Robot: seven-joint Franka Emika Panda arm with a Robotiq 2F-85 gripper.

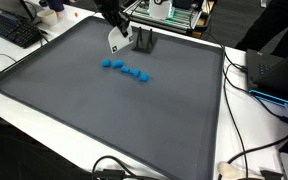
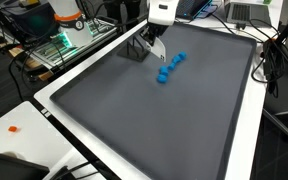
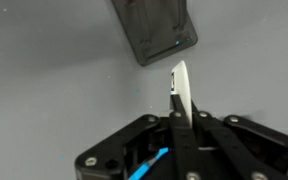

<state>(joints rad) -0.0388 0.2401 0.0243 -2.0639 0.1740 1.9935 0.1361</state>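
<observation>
My gripper (image 3: 176,108) is shut on a thin white flat piece (image 3: 181,82) that sticks out edge-on from between the fingers. In both exterior views the gripper (image 1: 119,36) (image 2: 158,42) hangs above the far part of the grey mat with the white piece (image 1: 115,46) in it. A dark stand with upright prongs sits on the mat right beside the gripper; it also shows in both exterior views (image 1: 144,41) (image 2: 134,50). A row of small blue pieces (image 1: 125,70) (image 2: 170,67) lies on the mat a little nearer the middle, apart from the gripper.
The grey mat (image 1: 104,120) (image 2: 154,130) lies on a white table. A keyboard (image 1: 14,30) lies off one end, cables (image 1: 249,90) and a laptop off another. A rack with electronics (image 2: 69,35) stands behind the mat. A small orange bit (image 2: 14,128) lies on the table.
</observation>
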